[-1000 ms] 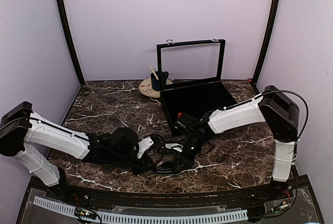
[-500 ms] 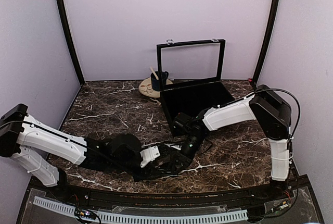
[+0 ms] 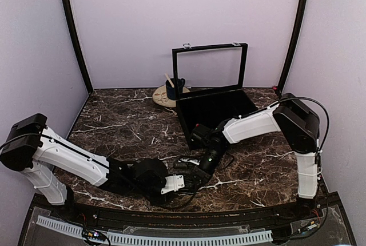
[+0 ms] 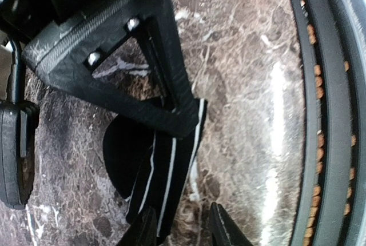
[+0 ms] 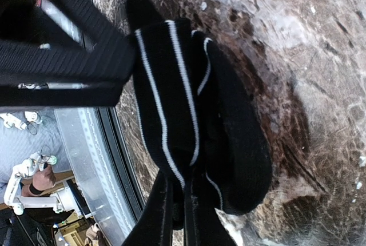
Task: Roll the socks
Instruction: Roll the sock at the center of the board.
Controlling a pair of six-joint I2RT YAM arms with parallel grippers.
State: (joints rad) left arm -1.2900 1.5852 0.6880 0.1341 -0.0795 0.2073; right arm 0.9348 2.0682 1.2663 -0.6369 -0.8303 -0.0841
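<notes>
The socks are black with thin white stripes, not red. They lie folded in a bundle on the marble table (image 3: 126, 123) near its front edge, and show in the right wrist view (image 5: 189, 108) and the left wrist view (image 4: 154, 166). My right gripper (image 5: 178, 203) is shut on the bundle's edge, and it also shows in the top view (image 3: 201, 167). My left gripper (image 4: 183, 229) is open, with one finger over the sock's striped end and the other over bare marble. In the top view my left gripper (image 3: 184, 181) sits right beside the right one. The socks are barely visible in the top view.
An open black box (image 3: 214, 108) with its lid raised stands behind the grippers. A dark blue mug (image 3: 174, 87) sits on a beige plate (image 3: 163, 97) at the back. The table's black front rail (image 4: 320, 114) runs close to the socks.
My left arm has slid right along the front edge and its gripper has turned in beside the right gripper. The right gripper has stayed in place and keeps its hold on the socks.
</notes>
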